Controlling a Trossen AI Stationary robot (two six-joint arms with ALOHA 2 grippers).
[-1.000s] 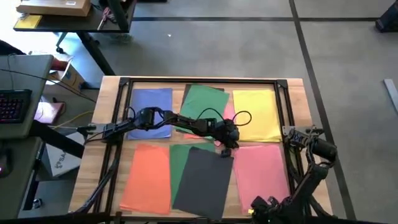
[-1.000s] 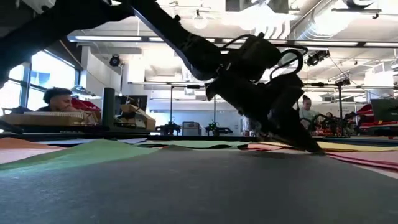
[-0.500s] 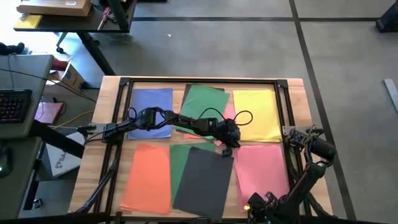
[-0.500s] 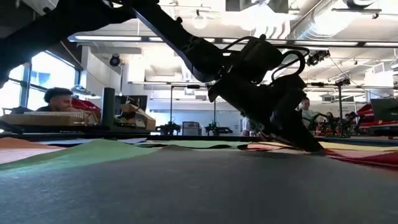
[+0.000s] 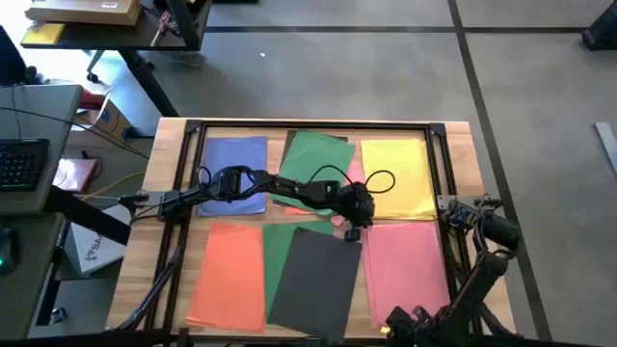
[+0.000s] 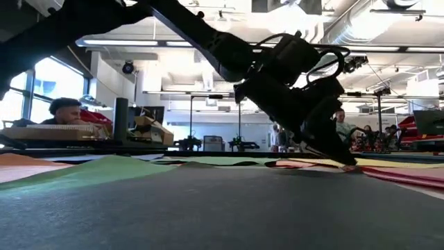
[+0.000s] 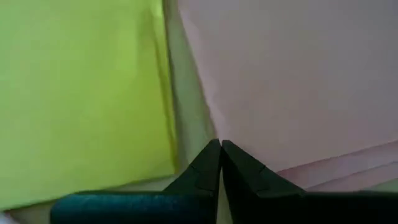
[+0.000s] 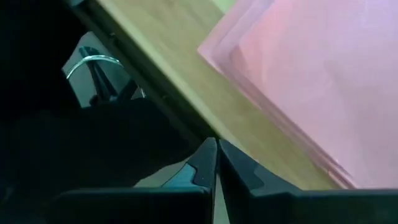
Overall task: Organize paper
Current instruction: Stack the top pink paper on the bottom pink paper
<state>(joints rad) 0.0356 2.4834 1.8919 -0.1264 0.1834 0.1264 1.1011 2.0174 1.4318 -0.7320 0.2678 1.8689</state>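
Wooden table (image 5: 461,154), left pincer (image 7: 220,147) closed, tips meeting, at pink paper (image 7: 298,81) corner

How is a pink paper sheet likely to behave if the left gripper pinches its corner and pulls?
The pink sheets lie thin and flat in a loose stack, so one would probably droop, not stay stiff. Staggered edges suggest sheets slide easily over each other. The left gripper, fingers together at the corner, may drag several.

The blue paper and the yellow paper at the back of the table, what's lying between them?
In the high view, a green sheet lies between the blue paper and the yellow paper, with the left arm reaching across its near part.
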